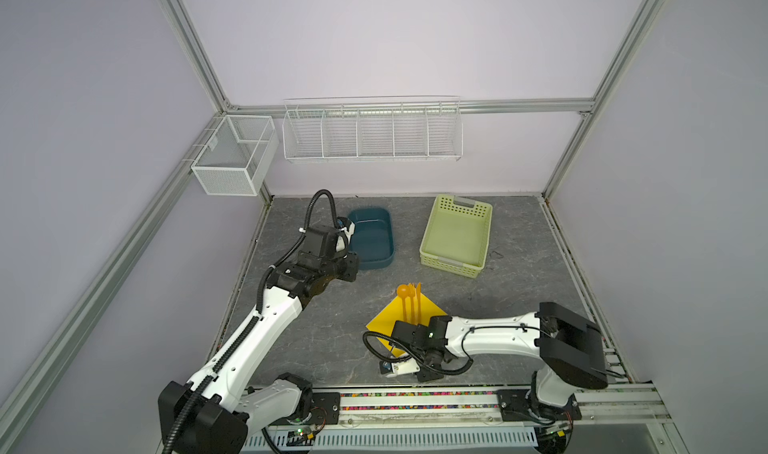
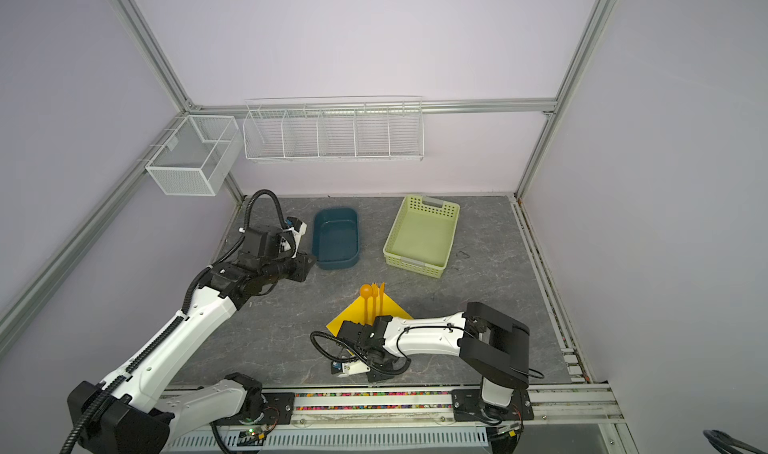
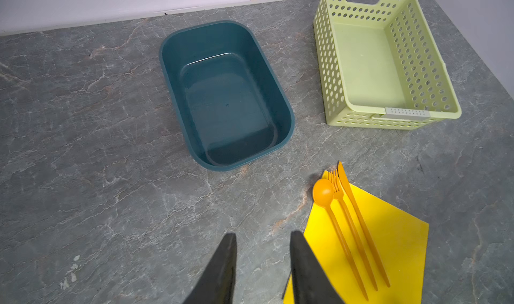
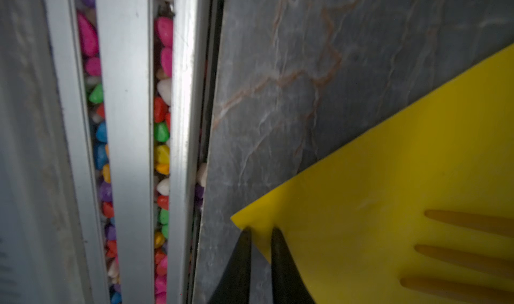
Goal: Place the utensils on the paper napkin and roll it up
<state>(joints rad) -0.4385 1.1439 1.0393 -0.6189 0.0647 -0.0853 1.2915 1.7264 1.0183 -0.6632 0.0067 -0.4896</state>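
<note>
The yellow paper napkin lies as a diamond at the table's front middle. On it lie three orange utensils side by side: spoon, fork and knife. Their heads reach past the napkin's far corner. In the right wrist view my right gripper has its jaws drawn close on the napkin's near corner. Its wrist covers the napkin's near part in both top views. My left gripper hovers open and empty, left of the napkin.
A dark blue tub and a pale green perforated basket stand at the back of the table. Wire baskets hang on the back wall. A rail with coloured pebbles runs along the table's front edge, close to my right gripper.
</note>
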